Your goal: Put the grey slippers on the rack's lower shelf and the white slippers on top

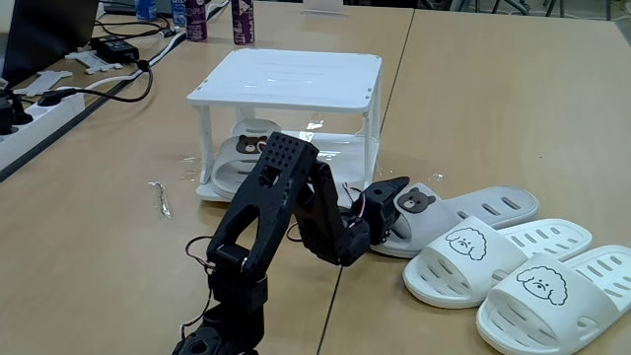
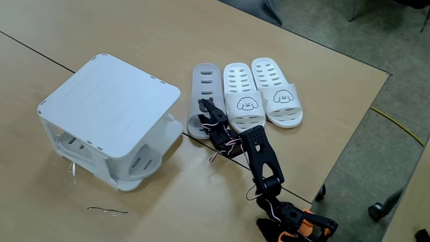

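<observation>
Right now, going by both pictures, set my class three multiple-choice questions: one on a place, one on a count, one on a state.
1. Where are the white slippers?
A. on the rack's top
B. on the table
C. on the lower shelf

2. How many grey slippers lie on the lower shelf?
A. none
B. one
C. two

3. How do the white slippers lie?
A. soles down, side by side
B. flipped over
C. stacked

Answers:
1 B: both rest on the table, right of the rack in a fixed view.
2 B: one grey slipper sits under the top board; the other grey slipper lies on the table.
3 A: their puppy faces point up.
</observation>
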`<action>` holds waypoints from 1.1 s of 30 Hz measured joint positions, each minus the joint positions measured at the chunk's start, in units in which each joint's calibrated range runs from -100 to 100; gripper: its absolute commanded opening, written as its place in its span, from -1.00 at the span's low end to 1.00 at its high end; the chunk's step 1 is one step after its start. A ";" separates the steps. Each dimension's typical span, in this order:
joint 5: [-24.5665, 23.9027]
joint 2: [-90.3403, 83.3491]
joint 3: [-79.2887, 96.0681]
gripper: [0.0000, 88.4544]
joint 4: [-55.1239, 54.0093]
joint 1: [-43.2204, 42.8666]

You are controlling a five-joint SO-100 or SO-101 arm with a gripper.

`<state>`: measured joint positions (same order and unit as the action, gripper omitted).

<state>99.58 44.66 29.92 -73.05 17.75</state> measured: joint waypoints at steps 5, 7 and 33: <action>0.00 5.77 -7.82 -0.41 0.52 1.12; 0.00 7.67 -11.68 -0.41 1.63 1.87; 0.00 -7.09 -15.90 -0.98 29.79 4.72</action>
<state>99.58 37.57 14.02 -43.26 22.47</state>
